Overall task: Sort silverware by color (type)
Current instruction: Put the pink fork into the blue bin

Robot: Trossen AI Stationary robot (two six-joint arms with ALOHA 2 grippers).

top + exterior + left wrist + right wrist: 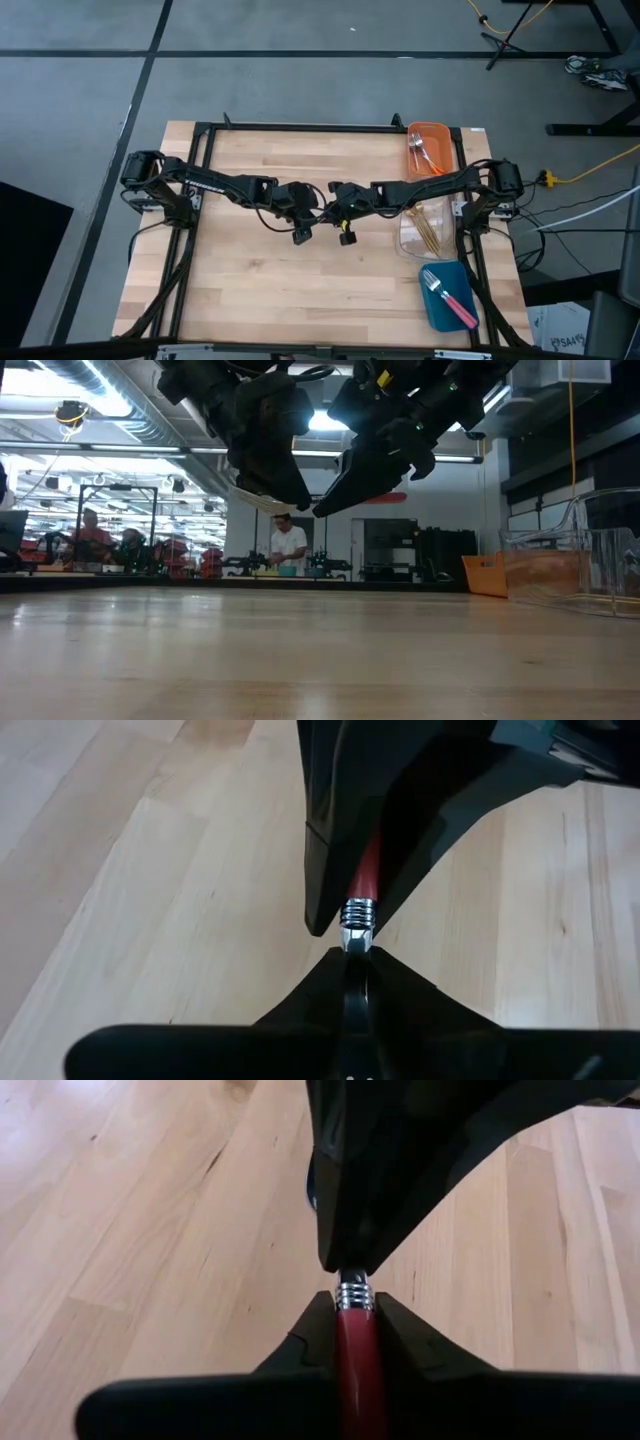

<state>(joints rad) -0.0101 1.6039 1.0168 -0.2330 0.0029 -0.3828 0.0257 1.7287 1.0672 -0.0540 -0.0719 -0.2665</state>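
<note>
Two grippers meet above the middle of the desk (250, 290), and one red-handled utensil (356, 1350) hangs between them, off the wood. The right gripper (355, 1312) has its jaws clenched on the red handle. The left gripper (356, 958) pinches the metal end near the ringed collar, though its hold looks perhaps slack. Along the right edge stand an orange bin (447, 137) with silverware, a clear bin (405, 240) with gold pieces, and a blue bin (438, 308) with a pink-handled fork (448, 297).
</note>
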